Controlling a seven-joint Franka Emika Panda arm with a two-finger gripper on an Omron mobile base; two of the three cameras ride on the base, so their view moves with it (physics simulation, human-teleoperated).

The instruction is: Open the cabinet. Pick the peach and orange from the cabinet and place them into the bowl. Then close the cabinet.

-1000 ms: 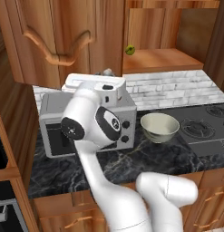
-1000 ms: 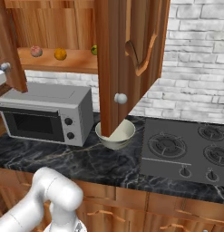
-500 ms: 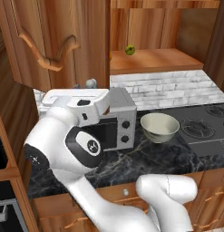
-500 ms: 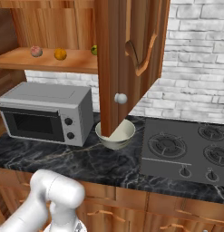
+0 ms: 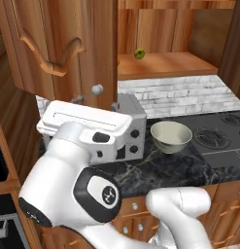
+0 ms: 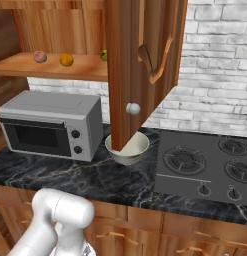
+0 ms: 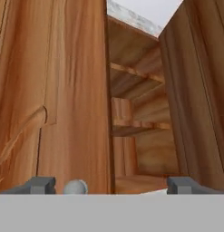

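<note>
Cabinet (image 6: 140, 55): both doors stand swung out; in the right base view one door hangs edge-on in front of the shelf, its round silver knob (image 6: 133, 108) above the bowl.
Shelf (image 6: 45, 67): bare wood; carries three fruits in a row.
Peach (image 6: 40, 56): on the shelf, toward its left end, just left of the orange.
Orange (image 6: 66, 60): on the shelf, between the peach and the door edge.
Green fruit (image 5: 139, 53): on the shelf, toward the back, apart from the other two.
Bowl (image 5: 171, 136): on the dark marble counter (image 6: 55, 170), between the microwave and the stove; nothing shows inside it.
Microwave (image 6: 50, 124): at the counter's left end, door shut; no brand or lettering can be read.
Stove (image 6: 205, 165): right part of the counter, two knobs at its front edge.
Gripper (image 7: 111, 185): jaws spread wide, released, holding nothing; a door knob sits just inside the left finger, with the door's edge running up between the tips.
Writing: none legible anywhere.
</note>
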